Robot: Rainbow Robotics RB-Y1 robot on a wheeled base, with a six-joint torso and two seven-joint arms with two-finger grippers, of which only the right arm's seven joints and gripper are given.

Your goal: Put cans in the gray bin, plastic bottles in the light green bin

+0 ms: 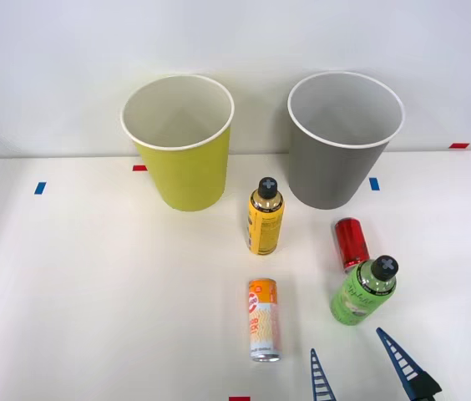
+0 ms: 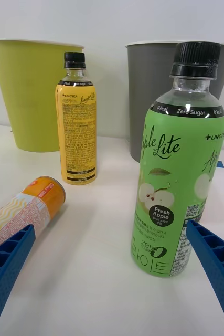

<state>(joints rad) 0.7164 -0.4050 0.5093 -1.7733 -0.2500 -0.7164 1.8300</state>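
The right gripper (image 1: 365,365) hovers spread just short of the upright green bottle (image 1: 362,291) on the desk (image 1: 93,292), apparently aligned for a side grasp toward the light green bin (image 1: 182,150).

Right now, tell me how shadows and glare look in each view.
Front view: even light, faint shadows beside the upright yellow-orange plastic bottle and the lying orange-and-white slim can. Right wrist view: soft highlights on the bright green plastic bottle, its label readable.
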